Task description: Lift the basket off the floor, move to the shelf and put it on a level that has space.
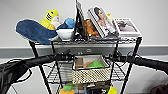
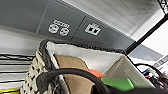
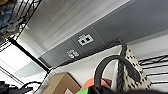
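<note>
It looked like an office room: a plain white wall (image 1: pixel 150 10) carried a grey trunking band (image 2: pixel 75 25) with data and power sockets (image 2: pixel 93 29), behind a shelf (image 1: pixel 86 42) bearing books (image 1: pixel 126 26) and plush toys (image 1: pixel 37 30).

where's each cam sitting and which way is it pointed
Head: high on the robot, facing the shelf; both arms reach to the basket at the second level.
Left wrist: low beside the basket, looking up at the wall sockets; a black cable crosses.
Right wrist: low on the basket's other side, facing the same sockets.
All three share the basket.
</note>
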{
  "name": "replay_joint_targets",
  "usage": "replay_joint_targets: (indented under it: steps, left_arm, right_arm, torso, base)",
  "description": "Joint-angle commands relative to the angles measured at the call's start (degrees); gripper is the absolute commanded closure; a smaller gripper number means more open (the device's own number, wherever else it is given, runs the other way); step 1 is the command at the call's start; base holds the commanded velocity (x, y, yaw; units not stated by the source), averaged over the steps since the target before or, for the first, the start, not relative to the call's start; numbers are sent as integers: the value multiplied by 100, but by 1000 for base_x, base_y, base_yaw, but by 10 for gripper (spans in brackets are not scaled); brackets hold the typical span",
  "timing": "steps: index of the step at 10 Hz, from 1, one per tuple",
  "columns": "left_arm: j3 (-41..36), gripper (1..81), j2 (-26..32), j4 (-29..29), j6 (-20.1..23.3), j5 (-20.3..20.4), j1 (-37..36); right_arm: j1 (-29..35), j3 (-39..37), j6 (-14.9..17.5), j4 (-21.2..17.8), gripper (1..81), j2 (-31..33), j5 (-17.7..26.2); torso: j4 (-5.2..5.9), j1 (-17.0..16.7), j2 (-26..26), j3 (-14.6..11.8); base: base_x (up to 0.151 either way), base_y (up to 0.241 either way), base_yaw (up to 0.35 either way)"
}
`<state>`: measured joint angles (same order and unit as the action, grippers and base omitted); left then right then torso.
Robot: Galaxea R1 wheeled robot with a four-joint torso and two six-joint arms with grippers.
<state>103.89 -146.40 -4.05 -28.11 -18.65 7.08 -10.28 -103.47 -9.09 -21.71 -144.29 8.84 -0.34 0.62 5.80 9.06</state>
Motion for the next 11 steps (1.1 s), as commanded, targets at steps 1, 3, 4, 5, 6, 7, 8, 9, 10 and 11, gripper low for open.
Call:
replay_joint_targets:
  steps: [1,3,4,5,6,7,8,9,10,11]
  left_arm:
    - [-35,811,-84,88,87,274,-1038]
    - [-70,811,-40,159,87,152,-958]
    - [-219,10,22,237,121,81,-958]
    - [-395,10,119,299,122,90,-967]
    - [-474,10,189,212,96,81,-985]
    - [-579,10,311,203,78,81,-958]
    - [-790,10,522,211,78,90,-950]
    - [-1071,10,777,211,52,133,-950]
    - [-1326,10,1023,211,51,134,-950]
    - [-1519,10,1268,211,43,134,-923]
  right_arm:
    - [856,100,-39,-70,811,-50,-75]
    - [767,65,-31,-44,811,-41,-75]
    - [759,100,-40,-35,10,-15,-75]
    - [724,171,-40,-79,10,47,-75]
    - [749,241,-40,-122,10,108,-75]
    - [768,337,-40,-132,10,213,-75]
    - [776,548,-49,-132,10,398,-75]
    - [776,811,-49,-132,10,634,-84]
    - [767,1135,-92,-123,10,889,-110]
    - [750,1382,-180,-114,10,1144,-137]
  torso:
    - [0,0,0,0]
    - [0,0,0,0]
    - [0,0,2,0]
    - [0,0,2,0]
    - [0,0,2,0]
    - [0,0,2,0]
    - [0,0,2,0]
    - [0,0,2,0]
    - [0,0,2,0]
    - [0,0,2,0]
  base:
    - [0,0,0]
    - [0,0,0]
    - [0,0,0]
    - [0,0,0]
    - [0,0,0]
    - [0,0,0]
    - [0,0,0]
    - [0,0,0]
    - [0,0,0]
    - [0,0,0]
